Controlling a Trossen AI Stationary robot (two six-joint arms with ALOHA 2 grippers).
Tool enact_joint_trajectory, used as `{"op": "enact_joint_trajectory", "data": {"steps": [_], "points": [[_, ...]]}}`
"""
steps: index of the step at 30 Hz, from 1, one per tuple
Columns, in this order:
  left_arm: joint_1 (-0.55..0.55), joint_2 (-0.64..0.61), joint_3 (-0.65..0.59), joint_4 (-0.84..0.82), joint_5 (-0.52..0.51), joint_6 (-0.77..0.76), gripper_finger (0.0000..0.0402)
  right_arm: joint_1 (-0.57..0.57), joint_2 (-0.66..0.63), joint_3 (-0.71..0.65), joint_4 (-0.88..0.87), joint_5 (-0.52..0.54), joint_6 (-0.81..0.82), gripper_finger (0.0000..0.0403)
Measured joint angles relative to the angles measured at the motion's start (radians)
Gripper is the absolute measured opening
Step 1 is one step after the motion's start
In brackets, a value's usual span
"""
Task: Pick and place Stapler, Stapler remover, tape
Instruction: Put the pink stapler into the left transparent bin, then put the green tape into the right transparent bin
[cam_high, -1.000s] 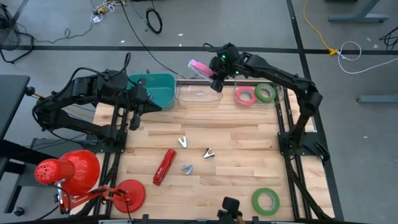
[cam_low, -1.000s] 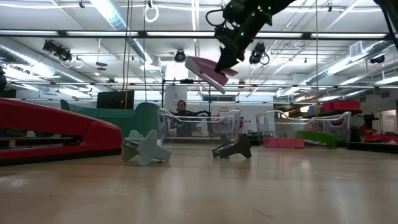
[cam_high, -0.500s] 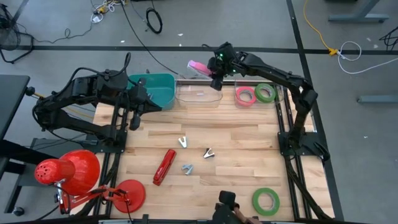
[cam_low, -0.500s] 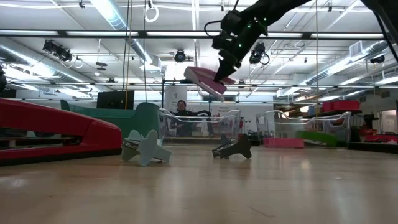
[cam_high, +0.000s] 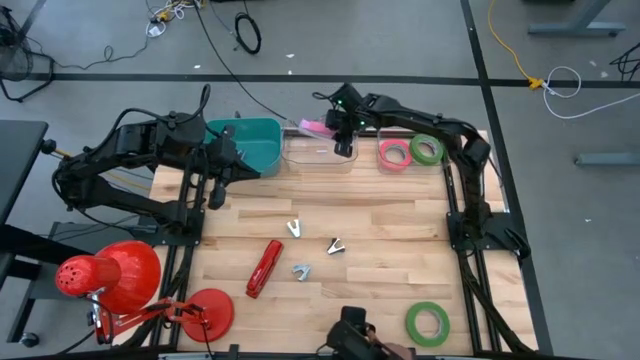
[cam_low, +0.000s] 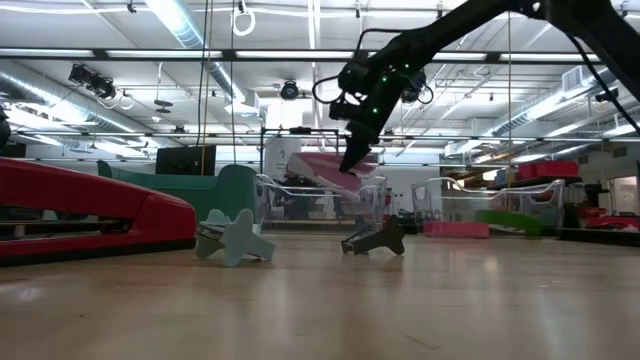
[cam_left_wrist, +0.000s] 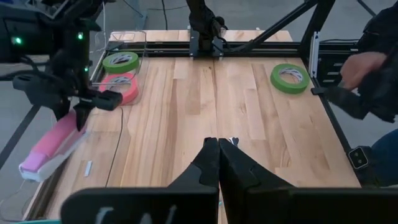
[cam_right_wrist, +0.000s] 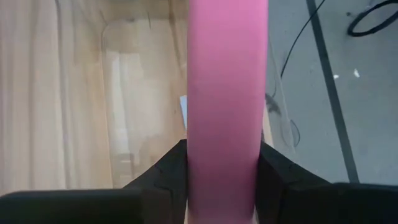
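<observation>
- The right gripper (cam_high: 343, 133) is clamping its jaws on a pink stapler (cam_high: 316, 127), holding it over the clear plastic bin (cam_high: 320, 156) at the upper centre of the high view.
- Right of that, a second clear bin (cam_high: 447, 150) is holding a red-pink tape ring (cam_high: 394, 154) and a green tape ring (cam_high: 426, 149).
- The teal bin (cam_high: 252, 142) is sitting at the upper left, beside the left gripper (cam_high: 215, 186), whose jaws are pressing together on nothing.
- Another green tape ring (cam_high: 427, 323) is lying at the lower right of the wooden table (cam_high: 380, 270).
</observation>
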Motion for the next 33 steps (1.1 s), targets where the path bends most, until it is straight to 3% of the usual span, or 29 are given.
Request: {"op": "enact_joint_trajectory", "data": {"steps": [22,33], "points": [[0.0,0.0,0.0,0.0,0.0,-0.001,0.0,0.0,0.059,0.0,0.007,-0.007,-0.017,0.0125],[0.0,0.0,0.0,0.0,0.0,-0.002,0.0,0.0,0.057,0.0,0.012,0.028,0.019,0.0234]]}}
